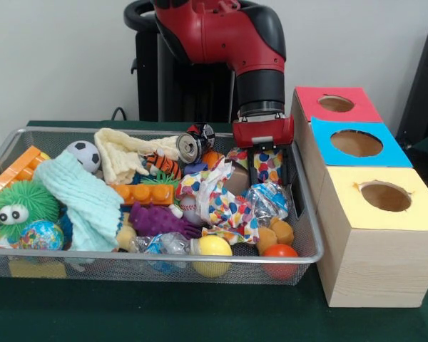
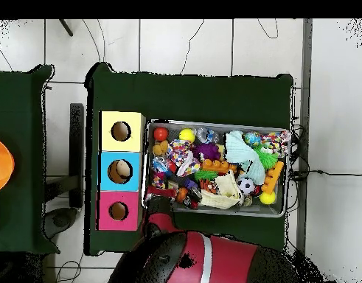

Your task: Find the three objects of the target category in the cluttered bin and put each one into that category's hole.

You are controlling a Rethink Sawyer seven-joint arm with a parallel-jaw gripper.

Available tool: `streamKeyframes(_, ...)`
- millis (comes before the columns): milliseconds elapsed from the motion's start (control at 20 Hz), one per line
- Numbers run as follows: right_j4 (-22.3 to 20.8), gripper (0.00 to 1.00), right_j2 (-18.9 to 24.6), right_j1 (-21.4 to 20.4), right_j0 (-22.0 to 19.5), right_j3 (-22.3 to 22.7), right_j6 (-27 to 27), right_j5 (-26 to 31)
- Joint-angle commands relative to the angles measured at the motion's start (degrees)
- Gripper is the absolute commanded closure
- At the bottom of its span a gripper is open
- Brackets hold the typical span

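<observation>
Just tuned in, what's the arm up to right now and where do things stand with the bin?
The gripper is lowered into the wire bin, at the end next to the three-hole box, over a polka-dot cloth. Whether its fingers hold anything cannot be seen. The bin is full of clutter: balls, a soda can, a light blue cloth, orange blocks. In the overhead view something pale shows in the blue hole; the yellow hole and red hole look empty.

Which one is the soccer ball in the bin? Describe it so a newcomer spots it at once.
Start at the wire mesh bin left of the three wooden boxes. Look at its far left part, where a pale mint cloth lies beside a cream knitted cloth. The soccer ball sits between them: small, white with black patches, unlike the plain yellow and orange balls at the near rim.
</observation>
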Motion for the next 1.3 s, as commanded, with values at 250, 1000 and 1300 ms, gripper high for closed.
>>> streamKeyframes(250,0.3,0.00,0.5,5.7,-0.8,-7.6,12.2,-2.5)
streamKeyframes(1000,0.2,0.00,-0.3,9.5,-0.6,-11.0,11.0,-5.5)
streamKeyframes(1300,-0.2,0.00,-0.8,10.1,-0.1,-11.6,10.2,-6.0)
